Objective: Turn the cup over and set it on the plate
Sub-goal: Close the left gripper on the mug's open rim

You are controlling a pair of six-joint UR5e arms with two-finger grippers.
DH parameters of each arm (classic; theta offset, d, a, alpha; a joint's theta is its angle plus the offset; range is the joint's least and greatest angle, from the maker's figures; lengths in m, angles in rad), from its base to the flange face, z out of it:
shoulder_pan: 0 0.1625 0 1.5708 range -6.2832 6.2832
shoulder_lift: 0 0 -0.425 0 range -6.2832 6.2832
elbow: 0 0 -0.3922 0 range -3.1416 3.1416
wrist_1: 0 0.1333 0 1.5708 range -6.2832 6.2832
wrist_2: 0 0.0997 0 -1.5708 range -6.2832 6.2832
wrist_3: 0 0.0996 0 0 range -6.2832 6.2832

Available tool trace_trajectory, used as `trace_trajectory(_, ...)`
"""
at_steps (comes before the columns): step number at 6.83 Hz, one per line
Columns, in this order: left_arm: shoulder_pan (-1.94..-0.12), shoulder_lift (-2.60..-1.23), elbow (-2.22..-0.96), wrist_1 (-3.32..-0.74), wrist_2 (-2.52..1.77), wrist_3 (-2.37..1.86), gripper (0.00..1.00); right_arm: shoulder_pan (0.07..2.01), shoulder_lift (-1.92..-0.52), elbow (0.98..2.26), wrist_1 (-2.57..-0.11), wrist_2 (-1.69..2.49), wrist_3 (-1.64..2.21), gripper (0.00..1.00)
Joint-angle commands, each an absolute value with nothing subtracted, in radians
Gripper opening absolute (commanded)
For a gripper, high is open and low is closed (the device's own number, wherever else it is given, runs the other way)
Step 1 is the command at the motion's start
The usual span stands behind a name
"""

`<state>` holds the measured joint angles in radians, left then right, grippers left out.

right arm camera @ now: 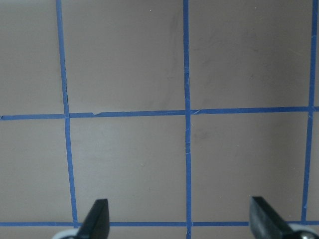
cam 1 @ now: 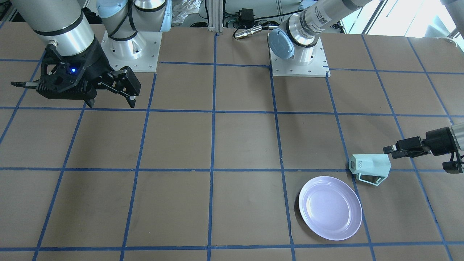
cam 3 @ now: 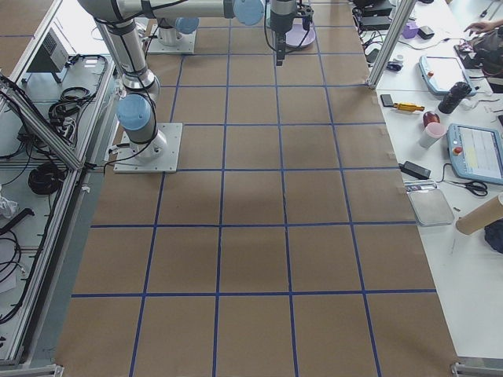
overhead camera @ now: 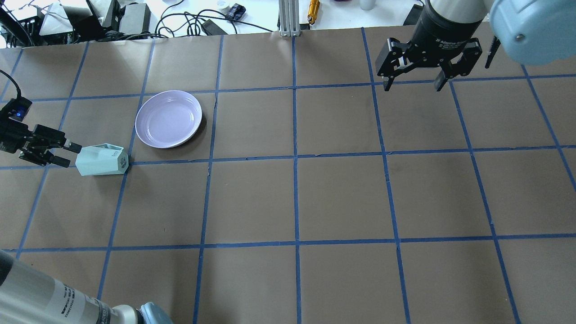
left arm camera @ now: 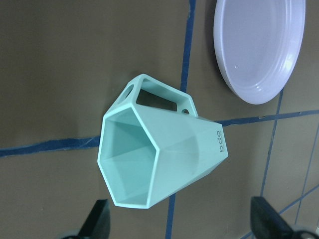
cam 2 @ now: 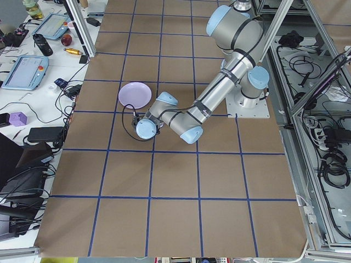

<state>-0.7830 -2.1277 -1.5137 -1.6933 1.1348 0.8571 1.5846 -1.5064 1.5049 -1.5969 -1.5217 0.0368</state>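
The table [overhead camera: 342, 198], covered in brown paper with a grid of blue tape, is filling the overhead view. The left arm [cam 2: 219, 93] is reaching low across it toward the 9 o'clock edge of that view. The right arm [cam 1: 54, 21] is hanging above the table toward 1 o'clock.

The lavender plate [overhead camera: 168, 118] is sitting flat and right side up on the table, towards 10 o'clock in the overhead view.

The right gripper [overhead camera: 412, 87] is pointing straight down with its jaws spread wide. It is gripping nothing and hovering over bare tape squares.

The left gripper [overhead camera: 73, 155] is slanting downward above the table, pointing toward 3 o'clock. Its jaws are parted and are holding nothing, and its fingertips [left arm camera: 99, 219] are sitting just beside the cup's mouth. Whether they are touching the rim cannot be told.

The mint-green cup [overhead camera: 100, 159] is lying on its side on the table, near the plate at the plate's 7 o'clock and apart from it. Its long axis is running 9 to 3 in the overhead view. The open hexagonal mouth is facing 9 o'clock, straight at the left gripper, and the narrower base is facing 3 o'clock. The angular handle [left arm camera: 159, 94] is sticking out toward 12 o'clock, on the plate's side.

Small dark lettering [left arm camera: 220, 143] is showing at the base end.
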Motion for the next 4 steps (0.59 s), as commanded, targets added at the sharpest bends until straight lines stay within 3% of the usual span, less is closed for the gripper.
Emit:
trace_trajectory(1, -0.784, -2.18, -1.514, -1.707, 1.098, 0.91, 0.98, 1.585, -1.506, 1.505, -1.597, -1.522, 0.037, 1.0)
trace_trajectory(2, -0.784, -2.189, -1.505, -1.745, 1.097, 0.922, 0.89, 1.585, -1.506, 1.505, -1.597, -1.522, 0.037, 1.0)
trace_trajectory(4, -0.784, -2.189, -1.497, -1.785, 1.097, 0.937, 0.53, 1.585, -1.506, 1.505, -1.597, -1.522, 0.037, 1.0)
